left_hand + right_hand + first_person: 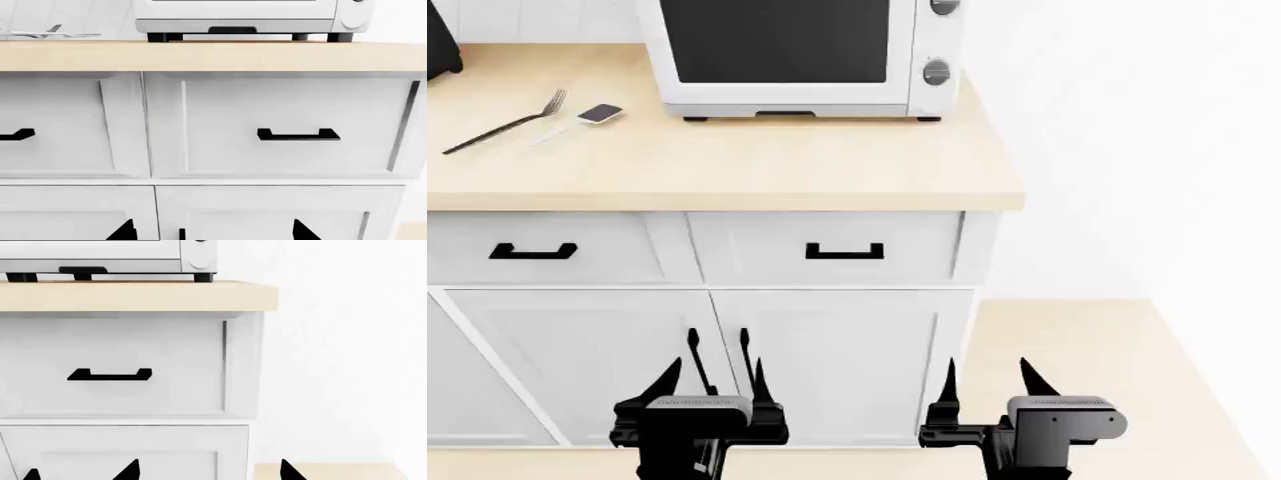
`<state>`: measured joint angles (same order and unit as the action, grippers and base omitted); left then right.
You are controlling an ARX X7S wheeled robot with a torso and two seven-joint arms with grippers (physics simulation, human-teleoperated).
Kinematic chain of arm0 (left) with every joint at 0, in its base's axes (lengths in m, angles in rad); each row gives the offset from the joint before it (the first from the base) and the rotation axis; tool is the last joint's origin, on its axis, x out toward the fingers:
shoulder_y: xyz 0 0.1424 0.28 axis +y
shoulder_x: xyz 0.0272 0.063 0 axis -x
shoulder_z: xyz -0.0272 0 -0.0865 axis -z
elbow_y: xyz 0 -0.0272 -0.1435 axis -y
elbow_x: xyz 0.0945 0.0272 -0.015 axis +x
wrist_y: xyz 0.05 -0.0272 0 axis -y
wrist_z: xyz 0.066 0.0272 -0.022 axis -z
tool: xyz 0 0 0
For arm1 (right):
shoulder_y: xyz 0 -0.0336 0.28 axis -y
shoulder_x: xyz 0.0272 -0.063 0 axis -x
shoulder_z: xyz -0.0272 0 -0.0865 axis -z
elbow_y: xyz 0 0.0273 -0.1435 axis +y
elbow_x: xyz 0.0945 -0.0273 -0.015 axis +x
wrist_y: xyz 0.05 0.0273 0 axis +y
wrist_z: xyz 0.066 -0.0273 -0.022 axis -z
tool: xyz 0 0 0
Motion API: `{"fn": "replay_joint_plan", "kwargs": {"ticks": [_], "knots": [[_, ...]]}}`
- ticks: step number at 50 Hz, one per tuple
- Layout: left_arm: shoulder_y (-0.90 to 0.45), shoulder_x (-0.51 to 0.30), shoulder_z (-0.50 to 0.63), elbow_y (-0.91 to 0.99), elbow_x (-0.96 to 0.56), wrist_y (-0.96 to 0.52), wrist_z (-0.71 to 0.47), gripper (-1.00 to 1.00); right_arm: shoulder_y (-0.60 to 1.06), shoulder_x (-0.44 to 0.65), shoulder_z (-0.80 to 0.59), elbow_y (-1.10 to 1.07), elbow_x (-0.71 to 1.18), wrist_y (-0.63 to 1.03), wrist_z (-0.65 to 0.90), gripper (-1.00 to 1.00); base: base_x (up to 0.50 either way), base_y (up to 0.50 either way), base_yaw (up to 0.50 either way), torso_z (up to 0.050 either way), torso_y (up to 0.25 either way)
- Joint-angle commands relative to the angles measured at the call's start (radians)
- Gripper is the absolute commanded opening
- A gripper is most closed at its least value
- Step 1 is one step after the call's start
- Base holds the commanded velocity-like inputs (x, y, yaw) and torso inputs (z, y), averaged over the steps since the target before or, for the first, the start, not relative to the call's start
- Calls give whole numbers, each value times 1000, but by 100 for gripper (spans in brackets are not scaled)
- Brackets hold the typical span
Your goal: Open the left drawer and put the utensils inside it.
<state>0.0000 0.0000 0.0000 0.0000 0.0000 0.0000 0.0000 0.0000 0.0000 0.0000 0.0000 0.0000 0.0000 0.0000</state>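
The left gripper (721, 385) hangs low in front of the cabinet doors (827, 360), its fingers spread wide, with nothing between them and touching nothing. The right gripper (988, 385) sits just beside it at the same height, equally wide and empty, near the cabinet's right edge.

On the pale wood surface (761, 160), far to the left, lies the fork (507, 123), black handle toward the front, tines toward the back. Just to its right rests the spatula (585, 118), its dark grey head nearest the white oven (794, 55) that stands at the back.

Below the surface edge, the left drawer (547, 248) is fully closed, its black handle (533, 251) well apart from either gripper. The second drawer (827, 248) beside it is closed too.

Only the head view shows the spatula and both grippers whole. The left wrist view catches the fork (50, 33) edge-on at the surface's far end, only a sliver of the left drawer's handle (19, 135) and the second drawer squarely ahead. The right wrist view shows only the second drawer (113, 365), the oven's feet and blank wall (347, 350); no utensils.
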Motion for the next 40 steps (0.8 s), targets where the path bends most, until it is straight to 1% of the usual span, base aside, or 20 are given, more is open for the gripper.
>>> {"fn": "replay_joint_plan", "kwargs": {"ticks": [1, 3, 4, 5, 6, 18, 40], "knots": [[0, -17, 27, 29, -7, -32, -16, 100, 3, 14, -21, 13, 38, -5, 1, 100, 0, 0, 0, 50, 0], [-5, -28, 38, 18, -9, -43, -25, 100, 6, 20, -26, 10, 71, 3, 2, 100, 0, 0, 0, 50, 0], [1, -35, 46, 24, -12, -39, -19, 100, 10, 24, -36, 13, 27, 22, 45, 100, 0, 0, 0, 50, 0], [1, -38, 49, 29, -18, -44, -19, 100, 1, 24, -34, 9, 64, -16, 28, 100, 0, 500, 0, 50, 0], [0, -41, 51, 28, -25, -42, -16, 100, 4, 27, -34, 2, 78, 9, 31, 100, 0, 500, 0, 50, 0], [5, -64, 63, 41, -53, -43, -39, 100, 2, 56, -85, 19, 84, 13, 56, 100, 0, 500, 0, 50, 0], [3, -94, 92, 60, -80, -52, -70, 100, 23, 83, -126, 2, 110, 45, 87, 100, 0, 500, 0, 50, 0]]}}
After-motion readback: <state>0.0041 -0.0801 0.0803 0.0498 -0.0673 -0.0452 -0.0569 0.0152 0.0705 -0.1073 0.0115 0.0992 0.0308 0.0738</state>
